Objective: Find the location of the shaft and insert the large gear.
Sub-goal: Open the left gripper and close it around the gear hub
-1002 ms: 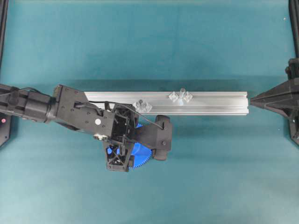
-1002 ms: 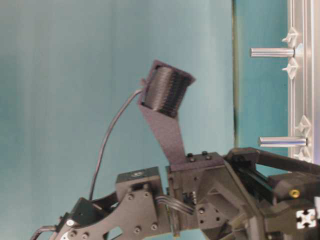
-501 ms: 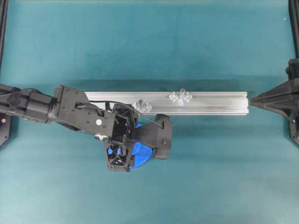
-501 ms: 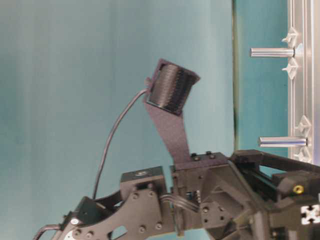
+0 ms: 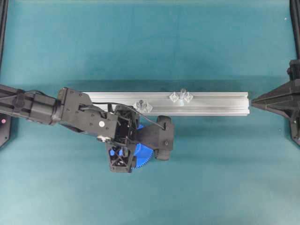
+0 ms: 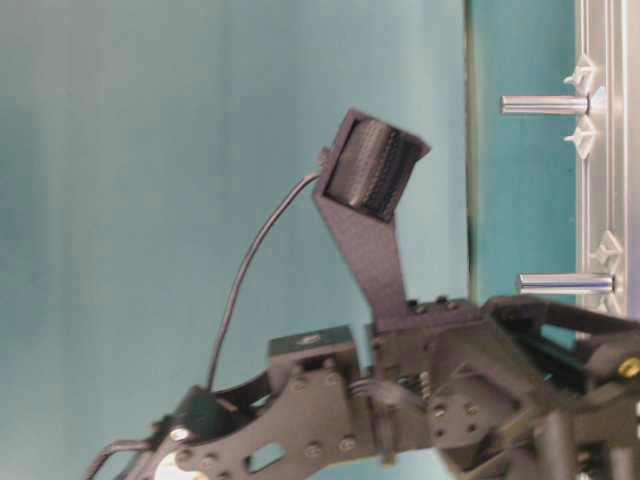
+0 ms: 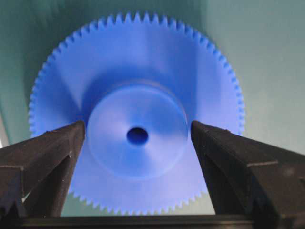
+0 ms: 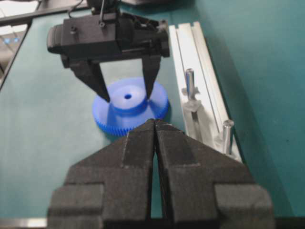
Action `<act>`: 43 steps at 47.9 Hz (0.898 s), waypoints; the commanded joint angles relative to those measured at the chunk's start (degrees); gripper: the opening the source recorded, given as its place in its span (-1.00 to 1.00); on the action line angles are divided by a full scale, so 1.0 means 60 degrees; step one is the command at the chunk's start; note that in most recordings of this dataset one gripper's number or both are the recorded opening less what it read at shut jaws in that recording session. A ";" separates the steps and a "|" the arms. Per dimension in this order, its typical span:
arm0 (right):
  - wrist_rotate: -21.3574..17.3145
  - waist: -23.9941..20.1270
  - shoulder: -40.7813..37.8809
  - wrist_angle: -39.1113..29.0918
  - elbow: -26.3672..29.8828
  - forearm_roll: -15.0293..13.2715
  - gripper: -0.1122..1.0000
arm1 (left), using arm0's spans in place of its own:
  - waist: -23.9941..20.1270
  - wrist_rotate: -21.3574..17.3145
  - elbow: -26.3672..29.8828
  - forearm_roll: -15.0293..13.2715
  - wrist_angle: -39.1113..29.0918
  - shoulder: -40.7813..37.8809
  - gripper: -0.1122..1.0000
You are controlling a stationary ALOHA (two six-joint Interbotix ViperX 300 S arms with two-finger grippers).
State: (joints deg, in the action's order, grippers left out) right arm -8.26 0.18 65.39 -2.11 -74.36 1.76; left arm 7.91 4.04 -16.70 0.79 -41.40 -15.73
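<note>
Item, gear (image 7: 137, 114): you find it flat on the mat, hub up, on the near side of the rail (image 5: 211, 103), just beside it. Item, left gripper (image 8: 127, 93): jaws apart, straddling the hub, not yet clamped; this arm is the nearer. Item, right gripper (image 8: 155, 125): jaws together, empty, well back. Item, shaft (image 8: 190, 82): upright on the rail, axis vertical, so you likely lift the gear and lower its hole over it. Containers: none
</note>
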 commanded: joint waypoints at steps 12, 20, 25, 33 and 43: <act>-0.0190 0.0000 -0.0044 -0.0132 0.0117 0.0015 -0.74 | 0.0029 0.0015 -0.0015 0.0029 0.0337 -0.0015 0.85; -0.0190 0.0015 -0.0029 -0.0117 0.0103 0.0015 -0.74 | 0.0029 0.0015 -0.0103 0.0044 0.0176 0.0015 0.85; -0.0190 0.0015 -0.0029 -0.0132 0.0103 0.0015 -0.74 | 0.0029 0.0015 -0.0132 0.0029 0.0146 0.0029 0.85; -0.0190 0.0015 -0.0044 -0.0117 0.0103 0.0015 -0.74 | 0.0029 0.0000 -0.0132 0.0044 0.0132 0.0029 0.85; -0.0190 0.0015 -0.0029 -0.0117 0.0073 0.0015 -0.74 | 0.0029 0.0015 -0.0103 0.0029 -0.0308 -0.0073 0.82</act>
State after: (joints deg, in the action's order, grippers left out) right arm -8.96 0.18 65.57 -3.16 -74.44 1.85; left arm 7.91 4.04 -17.49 0.88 -42.19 -16.17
